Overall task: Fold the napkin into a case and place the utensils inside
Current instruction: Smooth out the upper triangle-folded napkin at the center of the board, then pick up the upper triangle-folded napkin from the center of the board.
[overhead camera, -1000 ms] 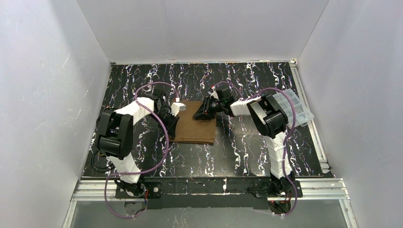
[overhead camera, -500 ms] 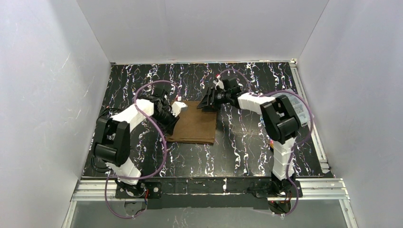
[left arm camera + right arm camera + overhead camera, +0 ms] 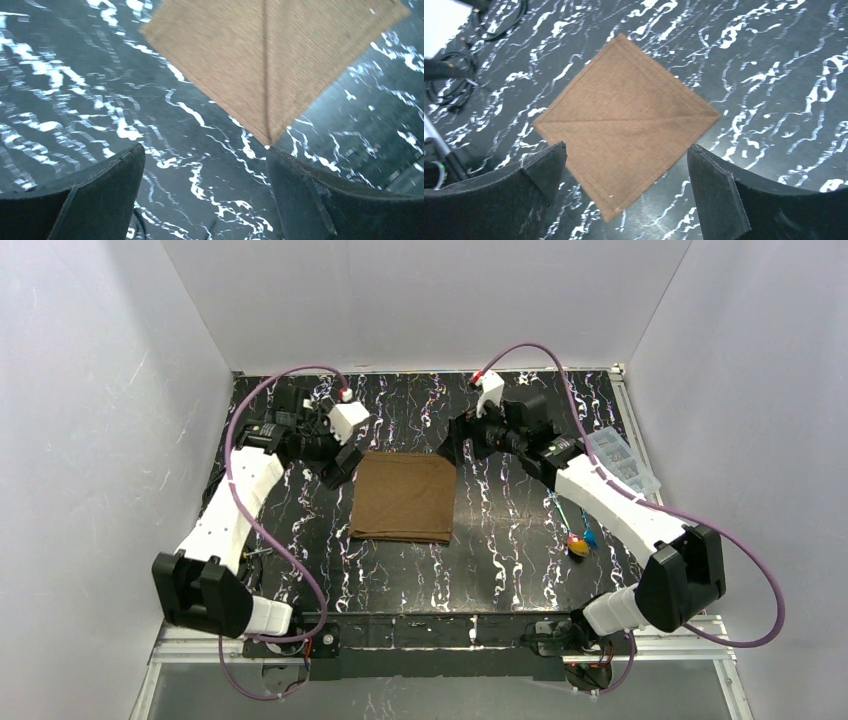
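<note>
The brown napkin (image 3: pixel 403 498) lies flat as a square in the middle of the black marbled table, with a straight line running from corner to corner (image 3: pixel 624 120). My left gripper (image 3: pixel 338 464) hovers open just beyond its far left corner; in the left wrist view that corner (image 3: pixel 280 65) sits ahead of the wide-apart fingers of the left gripper (image 3: pixel 204 150). My right gripper (image 3: pixel 456 445) hangs open above the far right corner, and the right wrist view shows the right gripper (image 3: pixel 626 147) empty over the cloth. The utensils (image 3: pixel 578 541), blue and red, lie on the table under my right forearm.
A clear plastic compartment box (image 3: pixel 625 462) stands at the right edge of the table. Purple cables loop off both arms, and dark cables (image 3: pixel 454 75) lie at the table's left side. White walls close in the left, far and right sides.
Both grippers have opened, moved off the napkin and risen toward the far side. The napkin still lies flat. The right arm has swung aside, uncovering the utensils.
</note>
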Action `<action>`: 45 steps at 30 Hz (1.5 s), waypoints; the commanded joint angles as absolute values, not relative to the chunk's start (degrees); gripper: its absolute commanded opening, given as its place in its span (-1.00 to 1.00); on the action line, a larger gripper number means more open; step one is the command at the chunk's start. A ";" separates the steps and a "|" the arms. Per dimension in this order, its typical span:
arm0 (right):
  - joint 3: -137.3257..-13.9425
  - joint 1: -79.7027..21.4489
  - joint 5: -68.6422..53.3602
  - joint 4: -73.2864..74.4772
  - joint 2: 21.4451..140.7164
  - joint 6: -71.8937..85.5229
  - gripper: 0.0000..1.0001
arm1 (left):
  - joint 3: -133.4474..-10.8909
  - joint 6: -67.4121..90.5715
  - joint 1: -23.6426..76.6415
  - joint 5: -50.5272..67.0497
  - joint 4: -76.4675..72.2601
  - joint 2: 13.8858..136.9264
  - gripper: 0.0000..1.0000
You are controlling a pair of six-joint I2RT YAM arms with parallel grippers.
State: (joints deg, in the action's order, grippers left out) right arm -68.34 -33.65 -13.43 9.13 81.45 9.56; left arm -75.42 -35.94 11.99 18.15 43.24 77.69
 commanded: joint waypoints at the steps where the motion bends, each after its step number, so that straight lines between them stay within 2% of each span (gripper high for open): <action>1: -68.33 -33.65 -10.88 10.59 81.61 -0.16 0.97 | -72.24 -46.23 12.22 27.22 51.78 79.72 0.79; 4: -69.25 -39.59 -1.65 16.75 81.90 -10.07 0.97 | -62.01 -54.95 12.21 30.85 46.26 73.25 0.82; 10: -62.90 -42.45 -4.36 17.73 78.95 -18.48 0.97 | -47.31 -71.24 12.65 34.21 42.36 65.95 0.87; 14: -57.49 -47.13 -4.66 16.49 79.46 -21.11 0.97 | -40.38 -77.47 12.80 36.51 36.40 62.15 0.78; 18: -52.92 -48.24 -5.16 11.44 80.39 -20.17 0.97 | -30.12 -87.60 12.92 35.35 25.24 57.80 0.62; 21: -50.36 -48.75 -6.64 6.56 80.36 -20.01 0.93 | -24.36 -89.67 12.90 34.80 17.20 56.36 0.59; 26: -48.29 -50.99 -5.11 5.82 82.38 -22.18 0.85 | -24.30 -91.20 12.91 36.79 14.31 58.09 0.59; 37: -46.59 -54.30 -5.00 5.12 85.18 -25.43 0.83 | -21.67 -100.92 13.01 37.20 15.03 59.86 0.58; 45: -48.13 -54.90 -1.11 6.94 88.87 -27.14 0.81 | -22.09 -102.91 13.43 35.40 12.53 64.70 0.47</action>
